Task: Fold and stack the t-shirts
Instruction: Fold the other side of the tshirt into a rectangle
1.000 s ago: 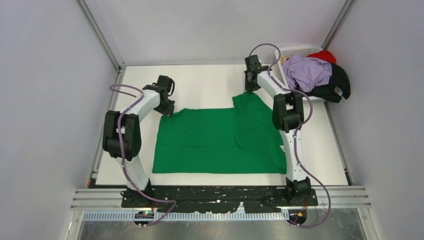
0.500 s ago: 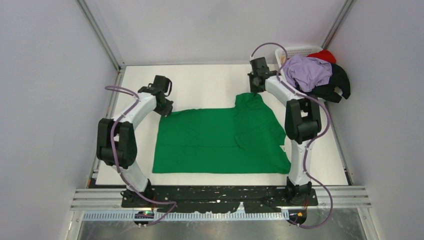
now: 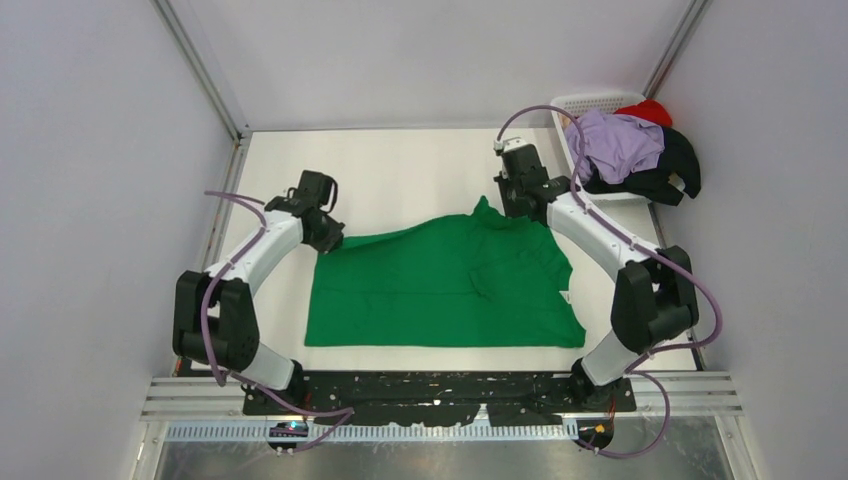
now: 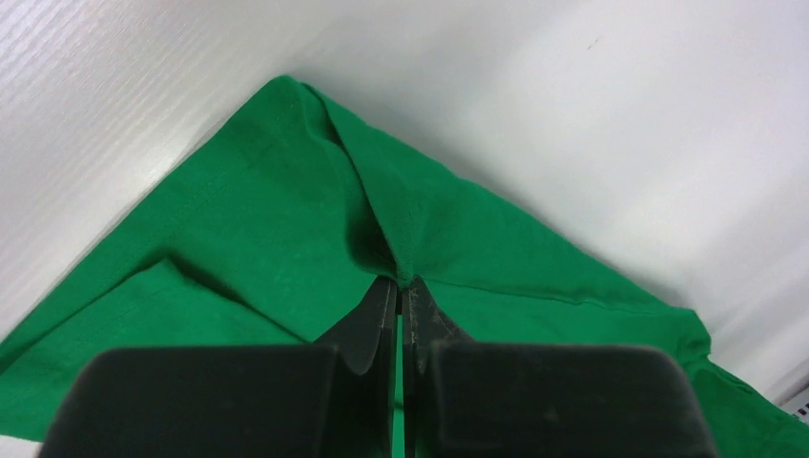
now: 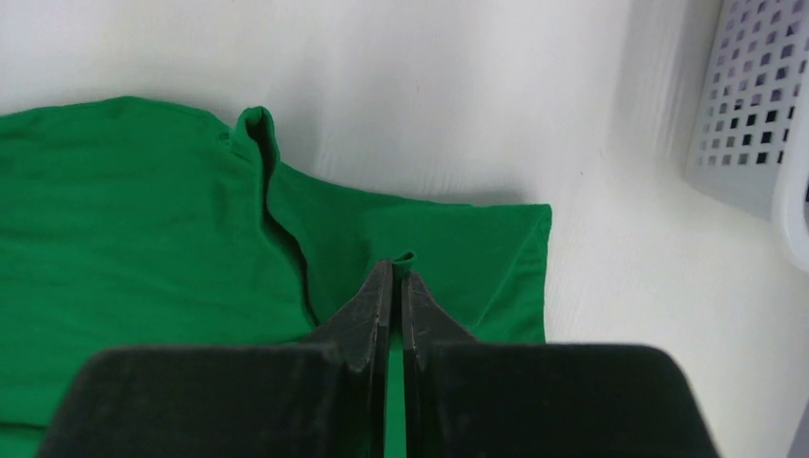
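Left gripper (image 4: pixel 399 283): jaws pressed together, nipping a raised ridge of green cloth at their tips. The pinch is at the far left corner of the green t-shirt (image 3: pixel 440 285).

Right gripper (image 5: pixel 396 267): jaws likewise closed, with a small pucker of the same shirt caught between the tips. The pinch is near the shirt's far right edge; a narrow upright fold of cloth stands just left of the tips.

Green t-shirt: held by both grippers. Its far edge runs from one gripper to the other, and the body spreads from them towards the arm bases, lying mostly flat on the white table (image 3: pixel 400 170) with creases in the half nearer the right gripper.

White lattice basket (image 3: pixel 585 102): right of and beyond the right gripper, apart from it.

Lilac t-shirt (image 3: pixel 615 140), black t-shirt (image 3: pixel 680 172), red t-shirt (image 3: pixel 652 108): heaped in and over the basket, lilac uppermost, black hanging over its right side, red at its far end.
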Motion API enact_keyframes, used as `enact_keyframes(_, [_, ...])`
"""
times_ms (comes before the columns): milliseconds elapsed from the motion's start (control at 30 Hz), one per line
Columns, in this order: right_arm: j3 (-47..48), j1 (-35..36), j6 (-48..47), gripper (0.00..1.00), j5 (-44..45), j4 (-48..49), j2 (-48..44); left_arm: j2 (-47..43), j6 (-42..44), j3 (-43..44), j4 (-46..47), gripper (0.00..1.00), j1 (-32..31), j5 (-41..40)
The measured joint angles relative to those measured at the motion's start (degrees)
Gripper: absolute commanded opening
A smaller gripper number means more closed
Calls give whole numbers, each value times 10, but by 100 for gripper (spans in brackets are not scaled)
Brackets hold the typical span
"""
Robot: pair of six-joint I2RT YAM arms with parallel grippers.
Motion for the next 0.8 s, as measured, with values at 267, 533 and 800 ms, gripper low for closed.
enact_keyframes(267, [-37,40,2,5,49,-65,-105,-86,14,-62,-3,0,-3,2])
enact_keyframes(533, [-87,72,9,5,73,-157,-198,-116,32,-86,-13,0,-3,12])
enact_keyframes(800, [-101,73,16,5,73,-223,-257,-175,59,-87,-67,0,-2,6])
